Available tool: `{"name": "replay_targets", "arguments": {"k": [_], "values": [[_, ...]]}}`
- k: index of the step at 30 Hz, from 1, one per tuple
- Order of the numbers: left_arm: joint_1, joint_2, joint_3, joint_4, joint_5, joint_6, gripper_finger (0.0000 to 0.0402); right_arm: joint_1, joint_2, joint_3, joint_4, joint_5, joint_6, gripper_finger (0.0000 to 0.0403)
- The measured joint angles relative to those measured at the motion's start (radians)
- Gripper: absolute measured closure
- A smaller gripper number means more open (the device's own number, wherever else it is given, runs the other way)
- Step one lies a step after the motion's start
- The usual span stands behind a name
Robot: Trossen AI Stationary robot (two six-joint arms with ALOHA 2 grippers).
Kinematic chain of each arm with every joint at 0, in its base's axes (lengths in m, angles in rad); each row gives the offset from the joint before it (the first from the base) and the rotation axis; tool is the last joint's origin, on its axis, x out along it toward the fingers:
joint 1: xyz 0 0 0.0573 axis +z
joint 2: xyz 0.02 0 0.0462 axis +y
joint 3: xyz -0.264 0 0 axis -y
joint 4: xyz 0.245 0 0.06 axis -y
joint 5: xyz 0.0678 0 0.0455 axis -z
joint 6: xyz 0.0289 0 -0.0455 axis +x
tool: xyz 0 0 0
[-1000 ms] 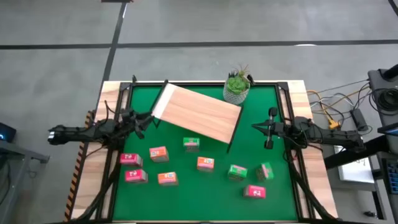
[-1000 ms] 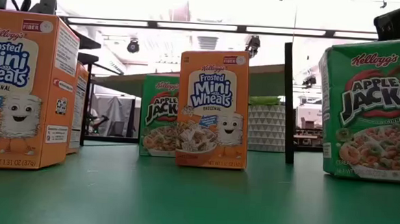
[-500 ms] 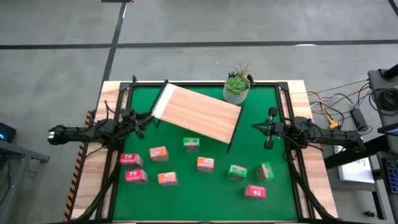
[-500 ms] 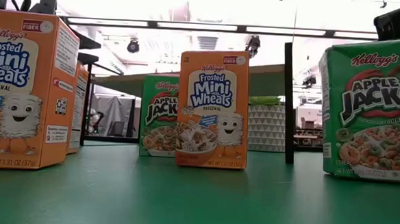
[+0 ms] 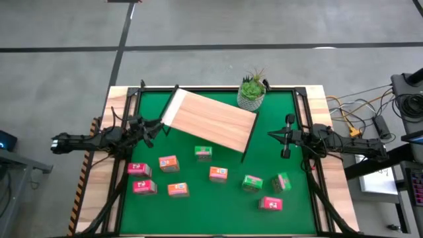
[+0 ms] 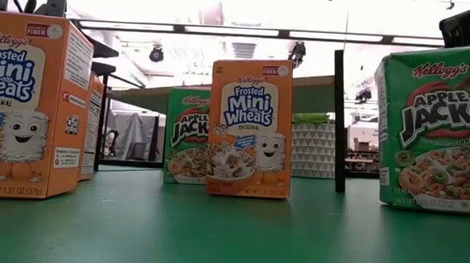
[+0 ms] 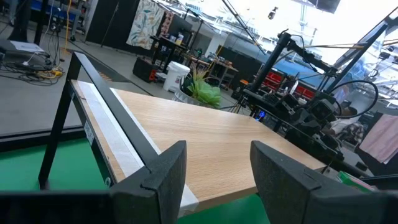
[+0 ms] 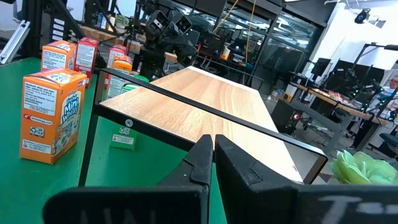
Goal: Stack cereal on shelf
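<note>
The shelf [image 5: 210, 119] is set at twelve o'clock; the cereal [image 5: 210, 173] is scattered toward six. The left gripper [image 5: 153, 125] is held released, empty, at nine; the right gripper [image 5: 273, 135], clenched, empty, at three. One box should be grasped squarely across its narrow sides.

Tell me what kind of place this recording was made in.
Most likely a robotics lab or workshop: a table with a green mat sits on a bare concrete floor, loose cables run beside it, and other benches with equipment fill the room behind.
</note>
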Motion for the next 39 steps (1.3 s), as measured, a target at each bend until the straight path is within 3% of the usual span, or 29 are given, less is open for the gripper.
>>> {"name": "replay_targets", "arguments": {"k": [34,37,39], "values": [[0.000,0.000,0.000,0.000,0.000,0.005,0.0239,0.000,0.003,0.000,0.005,0.000,-0.034,0.0394],[0.000,0.000,0.000,0.016,0.000,0.003,0.0239,0.000,0.003,0.000,0.032,0.000,0.093,0.0394],[0.000,0.001,0.000,0.069,0.010,-0.111,0.0239,0.000,0.003,0.000,0.062,0.000,0.280,0.0394]]}}
